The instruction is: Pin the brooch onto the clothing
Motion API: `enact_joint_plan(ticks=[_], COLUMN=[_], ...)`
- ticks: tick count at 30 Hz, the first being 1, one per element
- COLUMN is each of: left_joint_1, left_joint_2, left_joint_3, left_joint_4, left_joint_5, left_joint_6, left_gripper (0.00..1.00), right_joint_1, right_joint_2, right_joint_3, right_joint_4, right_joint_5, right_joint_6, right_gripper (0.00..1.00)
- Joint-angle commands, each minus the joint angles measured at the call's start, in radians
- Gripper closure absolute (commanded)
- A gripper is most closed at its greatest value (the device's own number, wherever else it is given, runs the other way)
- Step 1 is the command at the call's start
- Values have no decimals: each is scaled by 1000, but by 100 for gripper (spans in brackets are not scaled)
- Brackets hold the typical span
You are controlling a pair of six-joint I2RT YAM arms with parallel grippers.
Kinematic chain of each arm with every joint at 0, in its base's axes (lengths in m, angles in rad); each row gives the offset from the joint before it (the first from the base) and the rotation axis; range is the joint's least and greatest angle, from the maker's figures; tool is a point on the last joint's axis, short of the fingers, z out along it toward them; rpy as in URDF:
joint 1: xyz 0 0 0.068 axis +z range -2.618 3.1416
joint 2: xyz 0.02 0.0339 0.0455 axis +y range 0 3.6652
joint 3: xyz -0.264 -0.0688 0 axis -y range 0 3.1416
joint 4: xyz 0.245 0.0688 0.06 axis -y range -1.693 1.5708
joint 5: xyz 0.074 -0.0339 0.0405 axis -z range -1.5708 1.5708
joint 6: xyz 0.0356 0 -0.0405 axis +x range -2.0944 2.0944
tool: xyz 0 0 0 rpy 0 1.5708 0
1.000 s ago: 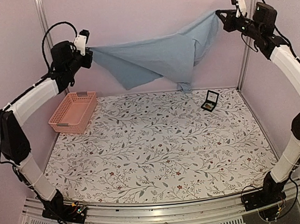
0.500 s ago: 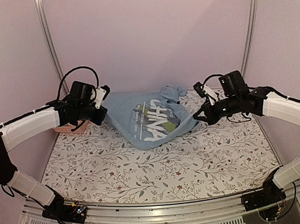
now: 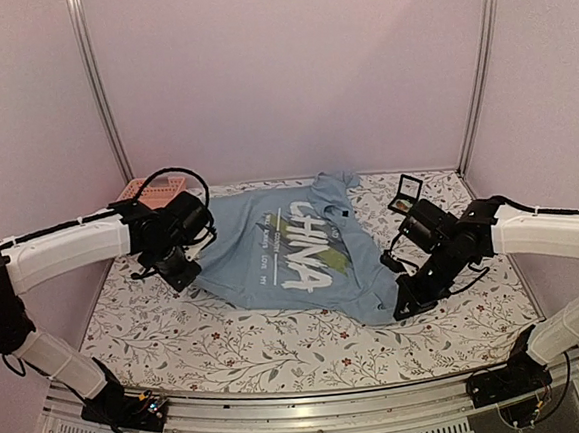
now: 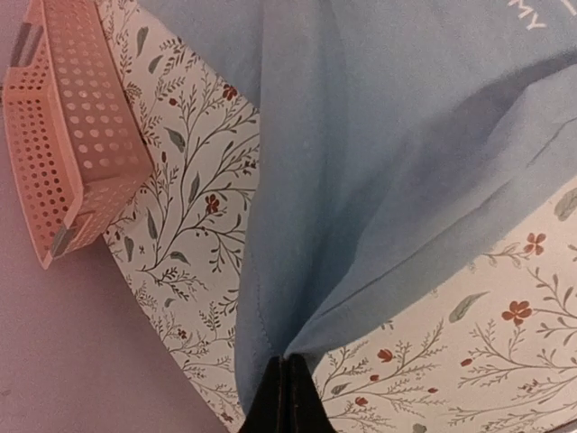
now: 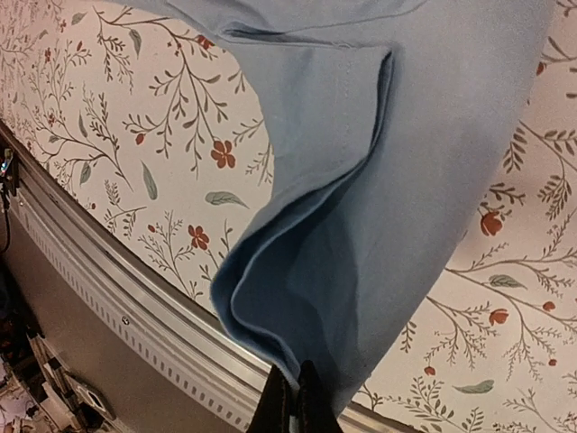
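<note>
The shirt lies spread on the worktop, lettering up. The left fingers are clamped on its left edge, the right fingers on its near-right corner.

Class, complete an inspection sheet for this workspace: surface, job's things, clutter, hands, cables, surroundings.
Surface: floral table cover, flat.
Job's things: T-shirt lies print up, near corner folded; brooch in the open black case.
Clutter: pink basket far left; open black case far right.
Hands: left hand and right hand each shut on a shirt edge.
Cables: black cable loops over left arm.
Surroundings: lilac walls, metal posts.
</note>
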Motion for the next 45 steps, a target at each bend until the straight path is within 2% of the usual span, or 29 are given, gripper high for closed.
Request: enact_joint_plan(ticks=[1,3,8,13,14,15,16,17,18,20,23,24,26,29,33,34,37,41,45], left_joint_1=[20,31,46,45,45,43,43,44,43,46,57,64,80,96,127,131,152,168,169], left_joint_2=[53,56,11,15,14,15,16,18,18,7,-14,-19,-13,62,142,151,171,227,277], left_joint_3=[38,35,6,-44,-50,-53,-53,-53,-52,-43,10,23,29,34,18,15,-6,-43,-52], left_joint_4=[-219,-278,-278,-290,-289,-290,-295,-300,-306,-320,-341,-325,-245,-99,102,138,231,237,231], left_joint_5=[-139,-135,-42,94,119,141,161,179,183,150,125,115,108,96,132,122,126,132,157], left_joint_6=[-7,-20,18,54,59,58,56,57,56,46,34,37,54,28,8,7,13,8,1], left_gripper=[100,100,100,100,100,89,68,50,40,28,27,27,28,39,40,40,40,39,39], right_joint_1=[-1,-18,-70,-71,-71,-71,-71,-71,-72,-72,-74,-72,-60,-17,-15,-15,-15,-14,-4], right_joint_2=[-68,-94,-115,-100,-97,-94,-89,-86,-84,-79,-60,-54,-32,13,157,182,242,252,285], right_joint_3=[2,3,2,-83,-103,-119,-133,-136,-134,-101,-8,27,70,73,89,87,36,-44,-65], right_joint_4=[-173,-225,-309,-302,-295,-285,-278,-275,-275,-309,-322,-294,-168,84,181,202,271,351,409], right_joint_5=[26,33,16,-77,-100,-124,-140,-150,-153,-105,-25,1,2,-2,135,131,82,52,-63], right_joint_6=[150,156,128,109,105,103,99,89,84,71,63,58,51,38,21,9,9,11,0], right_gripper=[100,100,100,99,96,89,80,69,60,48,44,47,58,65,71,70,56,55,56])
